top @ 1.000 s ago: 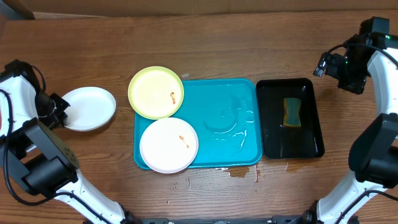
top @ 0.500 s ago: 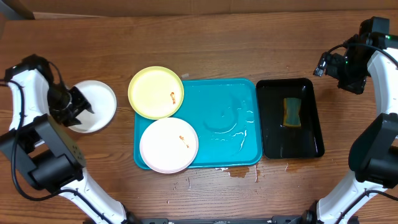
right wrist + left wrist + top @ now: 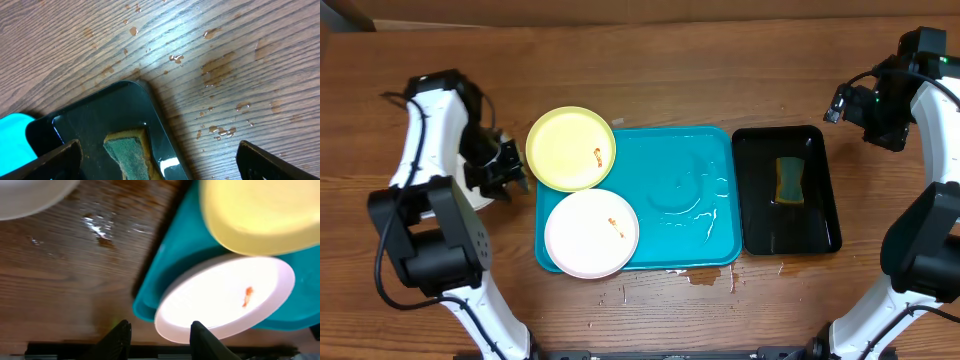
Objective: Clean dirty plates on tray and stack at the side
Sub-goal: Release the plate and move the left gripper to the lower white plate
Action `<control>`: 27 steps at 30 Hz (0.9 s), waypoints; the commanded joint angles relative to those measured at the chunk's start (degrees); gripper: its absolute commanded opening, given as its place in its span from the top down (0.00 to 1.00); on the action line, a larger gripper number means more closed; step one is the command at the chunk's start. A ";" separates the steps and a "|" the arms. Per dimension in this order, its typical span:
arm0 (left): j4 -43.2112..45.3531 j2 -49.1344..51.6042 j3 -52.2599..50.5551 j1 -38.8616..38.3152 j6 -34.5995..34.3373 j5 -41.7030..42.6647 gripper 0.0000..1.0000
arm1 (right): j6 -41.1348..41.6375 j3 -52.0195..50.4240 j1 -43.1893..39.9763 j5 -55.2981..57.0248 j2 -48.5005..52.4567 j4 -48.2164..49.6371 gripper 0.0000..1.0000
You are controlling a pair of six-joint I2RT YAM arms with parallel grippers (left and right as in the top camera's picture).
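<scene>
A: Left edge first?

B: Lone white plate (image 3: 25, 192), flat on the bare table, apart from the tray (image 3: 690, 200). Judged the start of the stack, with no smear on the sliver in view. Left gripper (image 3: 161, 339) hovers just beside the tray's left rim, fingers partly apart, holding nothing.

A: And on the tray?

B: Yellow plate (image 3: 571, 148), overhanging the top-left corner, orange smear near its right edge. Below it, smeared white plate (image 3: 591, 233), overhanging the bottom-left corner, smear right of centre. Both judged not yet cleaned. Rest of the tray bare and wet.

A: Farther right?

B: Black tray (image 3: 760, 225), just beside the blue one, with a sponge (image 3: 789, 179) lying in it, touched by neither arm. Right gripper (image 3: 165, 160) hangs over that tray's far corner, fingers spread wide, empty.

A: Tally?

B: Judged about one of three done, with two plates left to wipe and stack.
</scene>
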 commanded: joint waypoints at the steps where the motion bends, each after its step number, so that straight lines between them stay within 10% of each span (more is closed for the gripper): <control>1: -0.79 -8.20 -1.88 -3.93 1.09 0.81 0.59 | 0.24 0.81 0.04 0.24 -1.55 0.33 0.00; 27: 13.90 -29.11 -37.75 -22.51 -22.77 -9.84 0.55 | 0.24 0.81 0.04 0.22 -1.55 0.33 0.00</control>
